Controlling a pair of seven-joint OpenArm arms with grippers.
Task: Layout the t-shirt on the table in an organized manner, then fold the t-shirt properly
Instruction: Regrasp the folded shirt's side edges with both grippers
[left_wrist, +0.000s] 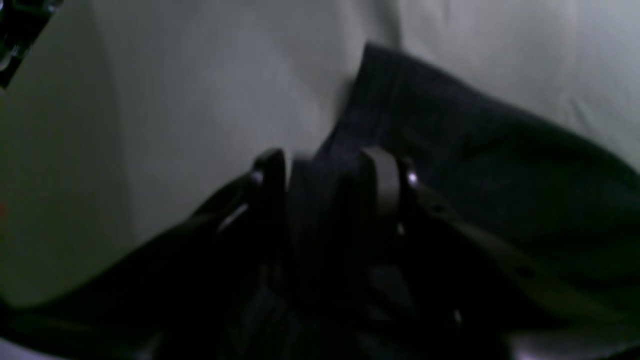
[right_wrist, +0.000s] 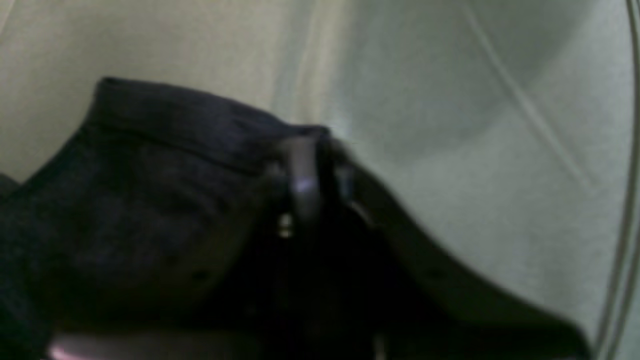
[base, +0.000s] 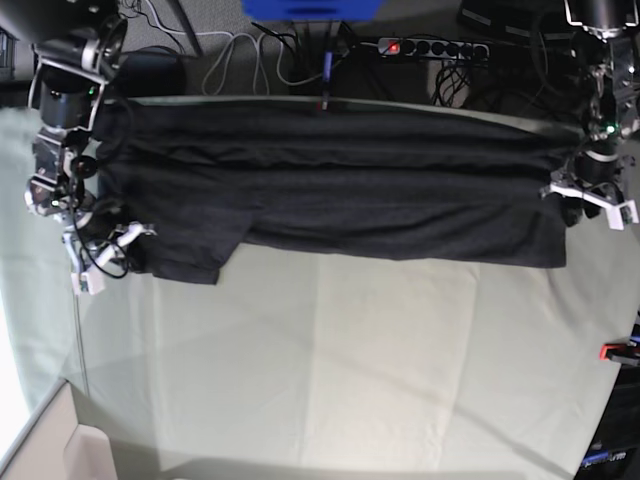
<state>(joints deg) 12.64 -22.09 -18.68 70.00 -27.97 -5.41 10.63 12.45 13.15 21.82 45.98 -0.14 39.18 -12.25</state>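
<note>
Stretching across the pale creased worktop (base: 330, 350), the t-shirt (base: 340, 190) is clamped by right pincer, with left pincer (left_wrist: 330, 175) part open at its edge; cables (base: 250, 50) trail behind.

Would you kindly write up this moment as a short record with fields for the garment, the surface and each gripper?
garment: t-shirt, dark, stretched wide across the far part of the table, one sleeve lying towards the near side
surface: table, pale green cloth with creases
left gripper: left gripper, fingers either side of a bunched fold at the shirt's edge
right gripper: right gripper, shut on the shirt's hem
background: power strip and cables beyond the far edge
</note>
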